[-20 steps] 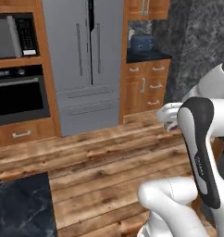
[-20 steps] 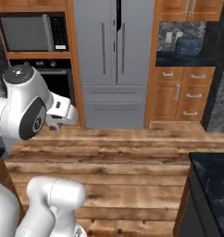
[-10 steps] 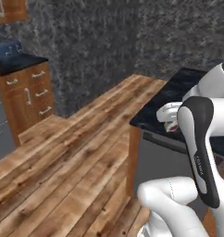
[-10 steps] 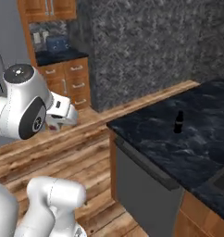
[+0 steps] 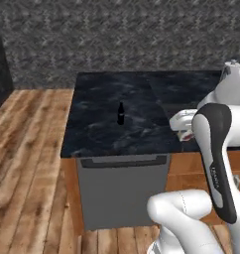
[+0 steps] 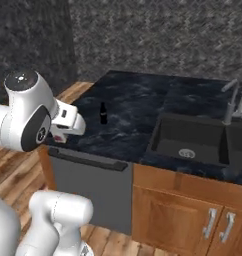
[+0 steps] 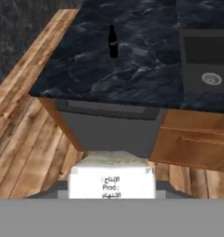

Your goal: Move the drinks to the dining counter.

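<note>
The dining counter (image 5: 97,136) (image 6: 130,102) (image 7: 81,69) is a black marble-look slab straight ahead. One drink, a small dark bottle (image 5: 120,113) (image 6: 103,113) (image 7: 113,41), stands upright on it, back from the near edge. The other drink, a white carton (image 7: 111,178) with printed text, sits between my fingers. My gripper (image 7: 111,189) (image 5: 185,130) (image 6: 59,136) is shut on it, held in front of the counter's near edge and above the floor. In the base views the hand hides most of the carton, leaving a bit of red showing.
A black sink (image 6: 193,142) (image 7: 205,60) with a faucet (image 6: 230,102) is set in the counter's right part. A grey dishwasher front (image 5: 122,191) (image 7: 109,127) and wooden cabinet doors (image 6: 193,210) lie below the slab. Wood floor (image 5: 23,163) spreads left, with a dark stone wall (image 5: 117,39) behind.
The base has turned, so the whole picture swung: fridge and ovens left the views and the dining counter now lies straight ahead. My gripper's hold on the carton is unchanged.
</note>
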